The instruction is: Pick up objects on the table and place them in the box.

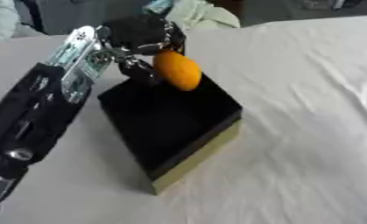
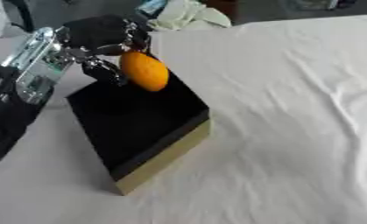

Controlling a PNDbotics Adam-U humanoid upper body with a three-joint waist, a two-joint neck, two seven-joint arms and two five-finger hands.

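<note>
**No readable text**

Nothing legible anywhere: box [image 1: 171, 127] sides plain black and tan, orange fruit [image 1: 177, 70] unmarked, white tablecloth [image 1: 308, 109] blank. Silver panel on left arm [image 1: 77, 61] has greenish patches, nothing readable.

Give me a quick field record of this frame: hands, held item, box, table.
left hand: fingers curled round the orange fruit, over the box's far edge
right hand: not in view
orange fruit: oval, held above the box, not yet released
box: black inside, tan outer wall, open top; nothing visible inside
table: covered by a wrinkled white cloth
</note>
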